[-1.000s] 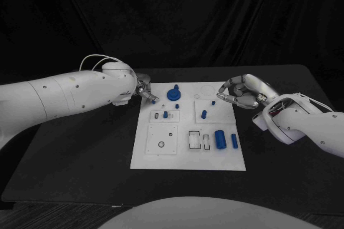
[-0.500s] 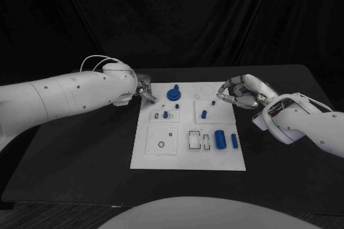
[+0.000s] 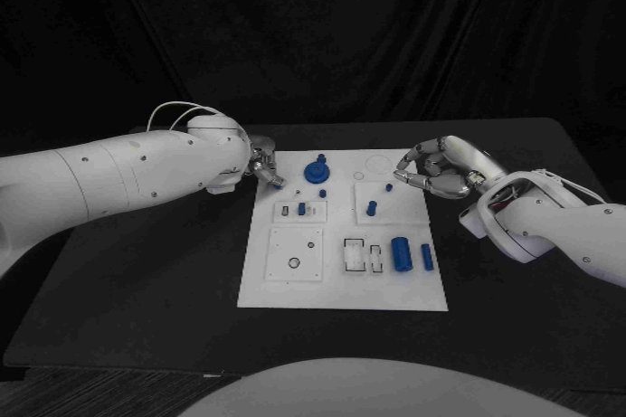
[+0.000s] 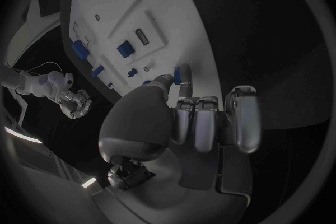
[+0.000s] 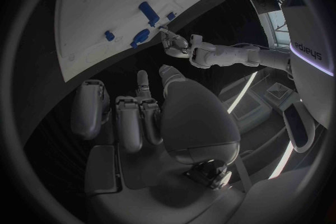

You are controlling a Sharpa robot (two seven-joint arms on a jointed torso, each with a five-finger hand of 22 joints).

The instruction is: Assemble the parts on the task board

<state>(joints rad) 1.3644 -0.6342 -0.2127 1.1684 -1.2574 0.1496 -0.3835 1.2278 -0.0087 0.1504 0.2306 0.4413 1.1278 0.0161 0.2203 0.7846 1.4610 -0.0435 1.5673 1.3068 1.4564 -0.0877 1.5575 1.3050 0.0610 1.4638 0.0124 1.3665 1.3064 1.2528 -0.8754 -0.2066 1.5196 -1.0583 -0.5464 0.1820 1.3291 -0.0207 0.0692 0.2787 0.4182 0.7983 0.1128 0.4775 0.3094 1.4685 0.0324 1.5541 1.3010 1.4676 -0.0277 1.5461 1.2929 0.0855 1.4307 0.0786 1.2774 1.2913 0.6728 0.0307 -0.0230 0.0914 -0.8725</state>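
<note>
Your task board lies flat in the middle of the black desk, long side running away from the robot.

Left hand: at the board's far left corner. In the left wrist view it pinches a small blue part between thumb and a fingertip, the part right at the board's edge, with the other fingers curled in below it. From the head view you cannot tell whether the part touches the board.

Right hand: just off the board's far right edge, fingers curled inward. The right wrist view shows nothing in them; palm and bent fingers hang over dark desk beside the board's rim.

Parts on the board, head view:
- a round blue knob near the far edge, just beside the left hand
- a small blue peg to the right of it
- a blue peg standing in the right raised plate
- a small blue piece in the left raised plate
- a thick blue cylinder and a thinner blue bar, side by side on the near right, apart from each other

Near left of the board you have a square plate with a small dark oval hole.
</note>
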